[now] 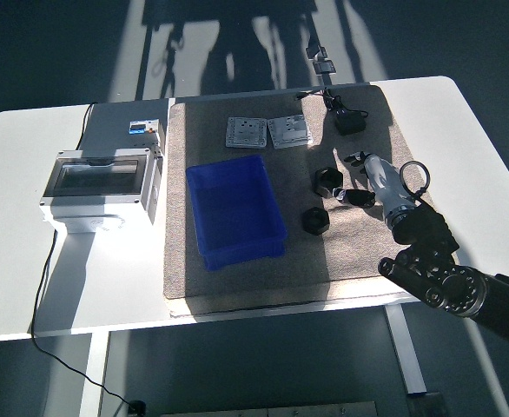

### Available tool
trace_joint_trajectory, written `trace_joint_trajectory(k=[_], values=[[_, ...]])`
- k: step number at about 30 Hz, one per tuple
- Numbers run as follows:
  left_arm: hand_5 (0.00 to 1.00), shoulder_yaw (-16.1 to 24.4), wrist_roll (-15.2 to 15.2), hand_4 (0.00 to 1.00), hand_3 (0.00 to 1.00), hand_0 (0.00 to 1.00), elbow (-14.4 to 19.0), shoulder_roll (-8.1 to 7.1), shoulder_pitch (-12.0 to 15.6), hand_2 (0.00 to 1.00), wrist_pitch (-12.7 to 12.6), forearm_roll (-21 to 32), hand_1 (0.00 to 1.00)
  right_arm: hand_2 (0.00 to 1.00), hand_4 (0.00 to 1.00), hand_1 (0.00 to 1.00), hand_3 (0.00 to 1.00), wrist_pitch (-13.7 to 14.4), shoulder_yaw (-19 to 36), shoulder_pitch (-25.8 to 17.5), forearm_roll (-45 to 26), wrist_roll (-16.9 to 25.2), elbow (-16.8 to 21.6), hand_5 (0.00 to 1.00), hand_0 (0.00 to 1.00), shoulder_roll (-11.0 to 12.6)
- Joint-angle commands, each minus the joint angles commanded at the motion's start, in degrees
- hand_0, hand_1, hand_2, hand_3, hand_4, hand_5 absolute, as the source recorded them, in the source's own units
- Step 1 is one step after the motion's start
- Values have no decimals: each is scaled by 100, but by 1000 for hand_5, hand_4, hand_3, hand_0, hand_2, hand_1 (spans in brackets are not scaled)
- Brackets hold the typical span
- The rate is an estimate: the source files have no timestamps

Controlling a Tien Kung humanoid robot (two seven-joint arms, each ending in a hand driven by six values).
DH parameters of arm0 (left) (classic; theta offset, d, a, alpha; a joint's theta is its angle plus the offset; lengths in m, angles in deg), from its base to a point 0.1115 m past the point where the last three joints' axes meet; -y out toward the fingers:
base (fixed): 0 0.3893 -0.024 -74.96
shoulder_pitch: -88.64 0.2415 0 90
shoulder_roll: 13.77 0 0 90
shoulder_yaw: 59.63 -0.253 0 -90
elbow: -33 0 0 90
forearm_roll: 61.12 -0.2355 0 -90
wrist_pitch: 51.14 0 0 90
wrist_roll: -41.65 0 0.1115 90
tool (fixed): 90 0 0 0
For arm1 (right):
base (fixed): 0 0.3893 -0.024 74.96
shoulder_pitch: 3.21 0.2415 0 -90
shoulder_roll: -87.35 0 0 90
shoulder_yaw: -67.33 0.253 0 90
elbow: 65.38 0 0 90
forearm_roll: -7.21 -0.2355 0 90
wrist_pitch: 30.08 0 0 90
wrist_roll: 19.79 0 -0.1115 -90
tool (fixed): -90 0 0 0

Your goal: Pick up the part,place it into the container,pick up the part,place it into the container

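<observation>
Right hand [365,180]: fingers loosely curled, holding nothing, tips beside the upper black part [327,182].
Lower black part [315,221]: on the mat [237,278], near the bin.
Blue bin [234,211]: on the mat, nothing inside.
Worktop [20,261]: grey box [102,185] at left.

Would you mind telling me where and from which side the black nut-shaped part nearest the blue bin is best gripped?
In my judgement, grip the black part across two opposite outer flats, coming down from above. It lies flat on the mat with clear space all round, so fingers can straddle it. The right hand is closest, beside the other black part; the blue bin sits to its left.
</observation>
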Motion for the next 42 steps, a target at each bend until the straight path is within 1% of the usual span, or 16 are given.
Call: trace_joint_trajectory(k=[4, 7, 8, 12, 19, 20, 25, 26, 27, 31, 32, 35, 42], values=[[943, 5, -6, 844, 662, 716, 0, -2, -7, 509, -2, -2, 619, 775, 827, 722, 756, -44, -36, -30, 72, -74, 59, 334, 792, -30], [943, 23, 2, 844, 662, 716, 0, -10, -32, 509, 7, -51, 619, 775, 827, 722, 756, -97, -33, -48, 294, -171, 90, 334, 792, -38], [941, 20, -2, 839, 662, 715, 0, -15, -40, 509, 8, -55, 619, 770, 828, 707, 758, -130, -25, -51, 393, -216, 96, 329, 794, -36], [941, -17, -15, 839, 662, 715, 0, -11, -40, 509, -9, 26, 619, 770, 828, 707, 758, -233, 10, -54, 684, -359, 105, 329, 794, -29], [945, 30, -13, 834, 661, 714, 0, 13, -41, 509, -18, -31, 619, 773, 827, 706, 762, -533, 18, -60, 1019, -641, 89, 326, 805, -70], [953, 34, -14, 828, 662, 714, 0, 15, -39, 508, -18, -36, 617, 774, 813, 703, 762, -571, 23, -60, 1059, -671, 83, 339, 809, -75], [953, 35, -43, 828, 662, 714, 0, 18, -18, 508, -37, -16, 617, 774, 813, 703, 762, -746, -1, -27, 1160, -726, 20, 339, 809, -118], [957, 37, -52, 826, 661, 714, 0, 24, -13, 507, -47, -12, 616, 751, 774, 657, 762, -776, -10, -10, 1195, -733, -2, 340, 795, -131], [957, 42, -60, 826, 661, 714, 0, 30, -10, 507, -56, -15, 616, 751, 774, 657, 762, -795, -19, 5, 1223, -735, -24, 340, 795, -144], [957, 60, -80, 826, 661, 714, 0, 59, -9, 507, -81, -44, 616, 751, 774, 657, 762, -824, -162, 105, 1247, -707, -175, 340, 795, -240], [960, 69, -82, 823, 662, 714, 0, 62, -12, 508, -83, -62, 618, 705, 733, 600, 748, -825, -200, 134, 1255, -701, -218, 324, 769, -272], [960, 91, -87, 823, 662, 714, 0, 73, -24, 508, -88, -121, 618, 705, 733, 600, 748, -783, -235, 220, 1329, -691, -331, 324, 769, -372], [962, 97, -118, 821, 662, 713, 0, 60, -13, 507, -101, -120, 617, 711, 739, 594, 763, -551, -123, 260, 1427, -677, -318, 330, 769, -363]])
